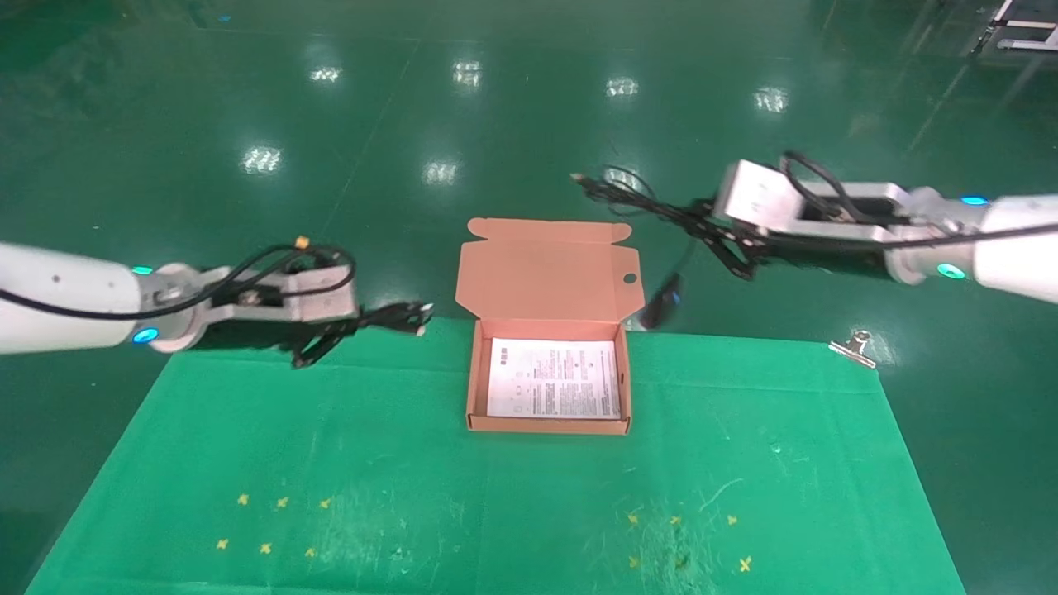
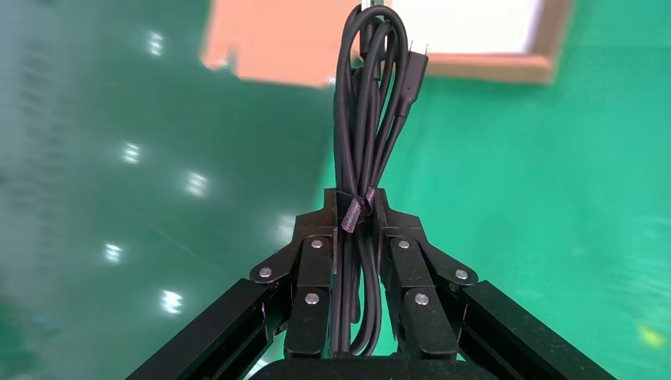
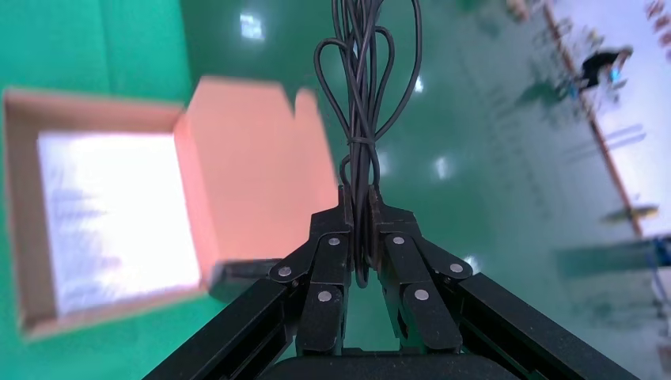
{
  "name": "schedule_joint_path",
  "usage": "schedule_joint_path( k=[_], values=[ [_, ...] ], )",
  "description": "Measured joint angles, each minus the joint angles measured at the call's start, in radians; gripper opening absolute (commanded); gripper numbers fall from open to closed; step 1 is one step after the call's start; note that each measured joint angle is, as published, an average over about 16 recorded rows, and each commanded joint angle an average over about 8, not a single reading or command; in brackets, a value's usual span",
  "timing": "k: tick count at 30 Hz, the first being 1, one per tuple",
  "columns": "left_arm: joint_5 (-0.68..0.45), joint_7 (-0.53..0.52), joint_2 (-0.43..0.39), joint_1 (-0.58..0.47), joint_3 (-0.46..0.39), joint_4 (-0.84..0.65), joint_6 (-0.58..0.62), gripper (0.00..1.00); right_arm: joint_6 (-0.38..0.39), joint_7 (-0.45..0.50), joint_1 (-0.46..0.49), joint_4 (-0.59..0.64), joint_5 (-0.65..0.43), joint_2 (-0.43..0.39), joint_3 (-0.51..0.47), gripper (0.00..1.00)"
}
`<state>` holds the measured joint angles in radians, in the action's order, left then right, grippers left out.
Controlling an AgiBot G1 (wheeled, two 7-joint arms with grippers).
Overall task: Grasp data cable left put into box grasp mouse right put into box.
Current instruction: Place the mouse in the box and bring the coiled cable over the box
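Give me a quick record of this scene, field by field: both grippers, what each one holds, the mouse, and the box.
left gripper: shut on the data cable, held above the table's left side, short of the box
right gripper: shut on the mouse cord, raised behind and right of the box
mouse: dangling from its cord, beside the flap's right edge, not in the box
box: open, flap lid standing up at the back
box contents: white printed sheet only
table: green cloth
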<state>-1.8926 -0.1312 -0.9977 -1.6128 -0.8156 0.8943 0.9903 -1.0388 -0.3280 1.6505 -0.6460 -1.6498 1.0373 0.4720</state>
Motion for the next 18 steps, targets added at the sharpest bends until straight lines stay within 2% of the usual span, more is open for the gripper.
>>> schedule_joint_path(
  k=[10, 18],
  values=[
    [-0.094, -0.084, -0.034, -0.045, -0.001, 0.084, -0.071, 0.0, 0.037, -0.075, 0.101, 0.107, 0.028, 0.14, -0.008, 0.0],
    [-0.141, -0.127, -0.045, -0.069, 0.0, 0.114, -0.096, 0.0, 0.05, -0.116, 0.159, 0.178, 0.039, 0.204, -0.012, 0.0]
  ],
)
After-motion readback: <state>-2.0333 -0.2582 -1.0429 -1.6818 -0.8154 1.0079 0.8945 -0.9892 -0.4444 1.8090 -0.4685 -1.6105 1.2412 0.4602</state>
